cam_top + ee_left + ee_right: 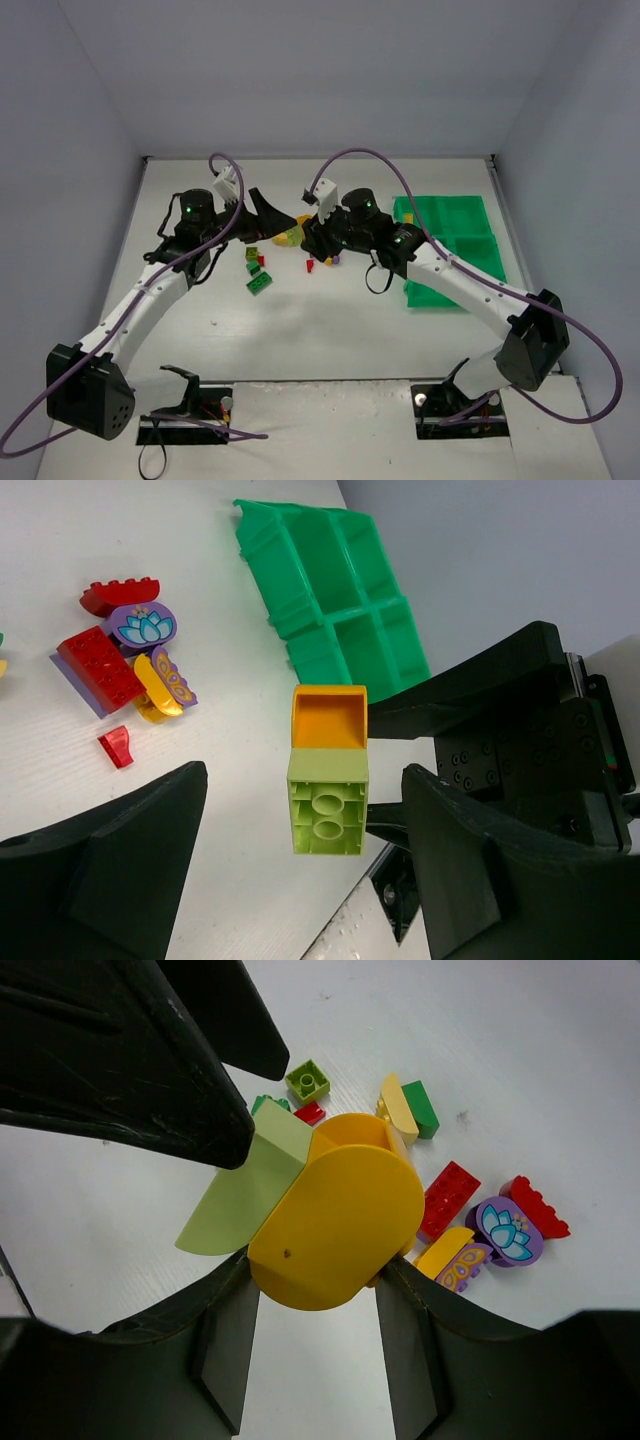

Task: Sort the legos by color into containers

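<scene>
My right gripper [312, 1272] is shut on a yellow brick [335, 1215] that is stuck to a light green brick [245, 1195], held above the table. In the left wrist view the light green brick [327, 810] hangs between my left gripper's [305, 800] wide-open fingers, touching neither. In the top view the pair [290, 237] sits between my left gripper [272, 222] and my right gripper [300, 235]. The green tray [455, 250] lies to the right, and a yellow piece lies in one of its compartments.
Loose legos lie on the table under the grippers: red bricks [100, 665], a purple flower piece [140, 628], a yellow butterfly piece [165, 680], a small red piece [115, 747], and green bricks [258, 282]. White walls close off the back and sides.
</scene>
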Controlling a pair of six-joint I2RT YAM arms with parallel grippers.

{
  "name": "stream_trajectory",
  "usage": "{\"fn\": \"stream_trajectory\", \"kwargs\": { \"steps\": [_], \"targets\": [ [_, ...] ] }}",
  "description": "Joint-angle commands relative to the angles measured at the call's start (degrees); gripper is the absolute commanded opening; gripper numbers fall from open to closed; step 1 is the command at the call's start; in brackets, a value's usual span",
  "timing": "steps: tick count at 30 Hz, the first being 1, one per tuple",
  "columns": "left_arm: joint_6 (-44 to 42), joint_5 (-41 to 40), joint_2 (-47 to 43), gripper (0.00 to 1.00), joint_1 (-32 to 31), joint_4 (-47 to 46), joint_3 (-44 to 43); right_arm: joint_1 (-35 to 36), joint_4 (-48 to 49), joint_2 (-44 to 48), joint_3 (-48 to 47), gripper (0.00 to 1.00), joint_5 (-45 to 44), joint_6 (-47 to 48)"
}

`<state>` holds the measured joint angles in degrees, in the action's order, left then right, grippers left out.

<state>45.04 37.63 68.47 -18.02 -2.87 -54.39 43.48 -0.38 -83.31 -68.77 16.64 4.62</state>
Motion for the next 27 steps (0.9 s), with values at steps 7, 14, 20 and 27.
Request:
{"fn": "stream_trajectory", "kwargs": {
  "steps": [7, 14, 20, 27],
  "targets": [
    [-2.8, 2.4, -0.3, 0.65, -1.2, -3.5, -1.4, -0.5, 2.5, -0.5, -4.0, 0.00, 1.6, -0.7],
    [-3.3, 2.2, 0.4, 0.59, -2.5, -3.4, -0.6, -0.6, 2.5, -1.0, -4.1, 0.00, 1.6, -0.8],
    [-3.4, 2.1, 1.0, 0.32, -2.5, -2.7, -1.2, -0.8, 2.5, -0.9, -4.0, 0.00, 1.4, -0.9],
    [-3.7, 3.2, 1.6, 0.00, -2.5, -2.2, -1.9, -1.6, 2.5, -0.5, -2.9, 0.00, 0.2, -0.6]
  ]
}}
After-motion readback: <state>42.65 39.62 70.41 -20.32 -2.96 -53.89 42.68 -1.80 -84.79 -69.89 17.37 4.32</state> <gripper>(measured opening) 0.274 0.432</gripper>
